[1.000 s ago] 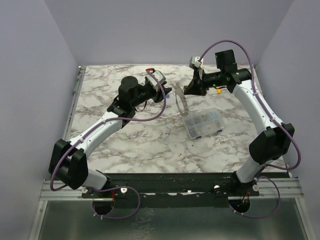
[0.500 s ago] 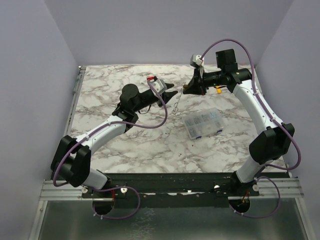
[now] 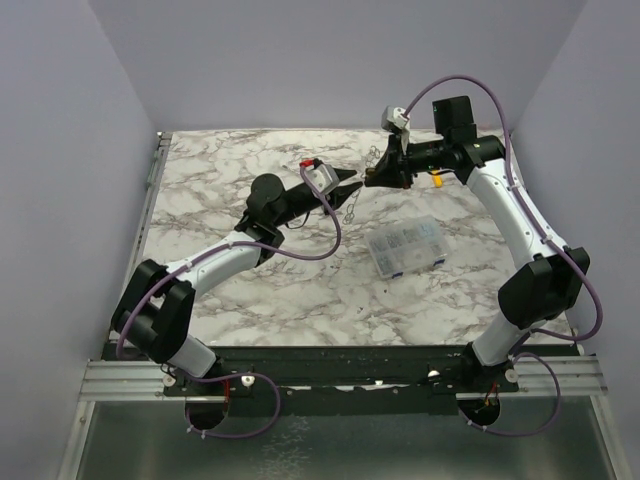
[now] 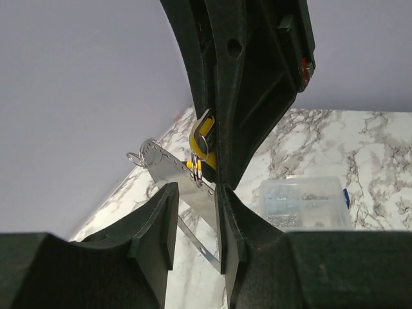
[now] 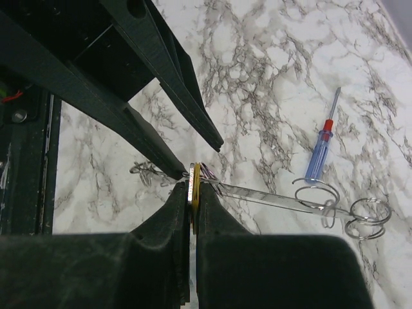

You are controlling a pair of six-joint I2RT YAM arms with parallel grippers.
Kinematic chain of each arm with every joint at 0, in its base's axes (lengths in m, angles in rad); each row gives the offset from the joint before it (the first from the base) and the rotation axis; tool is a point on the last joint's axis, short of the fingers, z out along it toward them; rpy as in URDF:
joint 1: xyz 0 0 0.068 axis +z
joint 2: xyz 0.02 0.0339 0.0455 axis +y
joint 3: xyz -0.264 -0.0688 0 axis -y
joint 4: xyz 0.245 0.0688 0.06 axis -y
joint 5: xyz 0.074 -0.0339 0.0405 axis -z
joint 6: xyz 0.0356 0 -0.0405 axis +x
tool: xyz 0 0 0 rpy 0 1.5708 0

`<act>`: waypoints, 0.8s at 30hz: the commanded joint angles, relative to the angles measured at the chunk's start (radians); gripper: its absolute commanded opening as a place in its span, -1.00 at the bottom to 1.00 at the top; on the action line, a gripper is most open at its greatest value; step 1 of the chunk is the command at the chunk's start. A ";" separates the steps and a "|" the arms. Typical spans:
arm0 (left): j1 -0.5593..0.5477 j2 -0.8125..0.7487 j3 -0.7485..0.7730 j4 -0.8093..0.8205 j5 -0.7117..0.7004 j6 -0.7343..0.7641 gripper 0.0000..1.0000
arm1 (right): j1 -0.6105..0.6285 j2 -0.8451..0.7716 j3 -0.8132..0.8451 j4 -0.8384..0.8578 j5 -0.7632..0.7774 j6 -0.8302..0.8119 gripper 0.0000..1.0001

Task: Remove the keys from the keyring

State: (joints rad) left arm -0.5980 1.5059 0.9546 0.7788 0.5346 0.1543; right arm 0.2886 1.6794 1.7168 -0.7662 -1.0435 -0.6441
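Observation:
The keyring, a grey flat metal band (image 4: 172, 172), hangs in the air between my two grippers; it also shows in the top view (image 3: 352, 203) and the right wrist view (image 5: 273, 196). My right gripper (image 5: 193, 188) is shut on a yellow-tan key (image 5: 194, 180) at the band's end, seen also in the left wrist view (image 4: 201, 136). My left gripper (image 4: 193, 225) is open, both jaw tips just short of the band, which lies close to the right-hand finger (image 4: 229, 225). Small wire rings (image 5: 360, 215) hang at the band's far end.
A clear plastic compartment box (image 3: 405, 245) lies on the marble table (image 3: 250, 270) right of centre, below the grippers. A slim blue-and-red stick (image 5: 320, 149) lies on the table under the band. Purple walls enclose the table on three sides.
My left arm has reached right and forward until its open jaws are close to the band. The right gripper has stayed in place holding the key; the band has swung up.

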 commanded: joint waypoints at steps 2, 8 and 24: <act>-0.005 0.014 -0.029 0.073 -0.004 -0.010 -0.31 | 0.004 -0.020 0.042 0.008 -0.054 -0.006 -0.99; -0.006 0.027 -0.025 0.091 -0.011 -0.023 -0.32 | 0.003 -0.015 0.051 -0.020 -0.068 -0.041 -0.99; -0.033 0.065 0.015 0.152 -0.018 -0.001 -0.26 | 0.004 0.003 0.094 -0.113 -0.072 -0.138 -0.99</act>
State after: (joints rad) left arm -0.6163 1.5608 0.9375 0.8757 0.5278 0.1558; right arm 0.2886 1.6794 1.7779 -0.8425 -1.0721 -0.7452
